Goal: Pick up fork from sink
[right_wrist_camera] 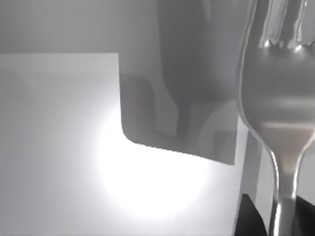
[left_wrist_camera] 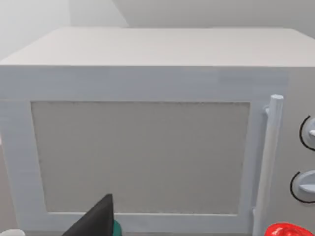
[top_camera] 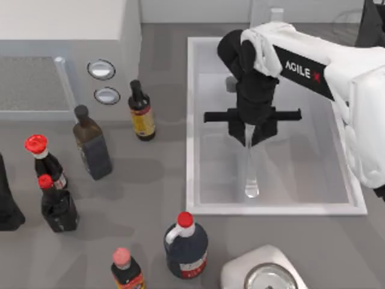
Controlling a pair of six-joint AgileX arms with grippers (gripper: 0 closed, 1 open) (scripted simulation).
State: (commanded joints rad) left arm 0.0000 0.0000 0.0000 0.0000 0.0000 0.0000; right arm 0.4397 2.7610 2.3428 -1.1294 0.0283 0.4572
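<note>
Big white sink (top_camera: 194, 120) in the middle right of the top view, with a raised rim and a flat pale bottom. White microwave (left_wrist_camera: 147, 132) at the upper left, facing the left wrist camera, with door, handle and two knobs. Dark sauce bottles (top_camera: 92, 144) on the grey table left of the sink.

Right gripper (top_camera: 251, 137) over the middle of the sink, pointing down. Fork (top_camera: 251, 171) right between its fingers, handle running toward the lower part of the frame, rounded end near the sink's lower rim. Fingers closed in tight on the fork's upper part.

Top of the fork hidden under the black gripper. Tines cut off at the upper right in the right wrist view. Left gripper's fingers: cannot tell.

Fork slim, pale, silvery and shiny.
</note>
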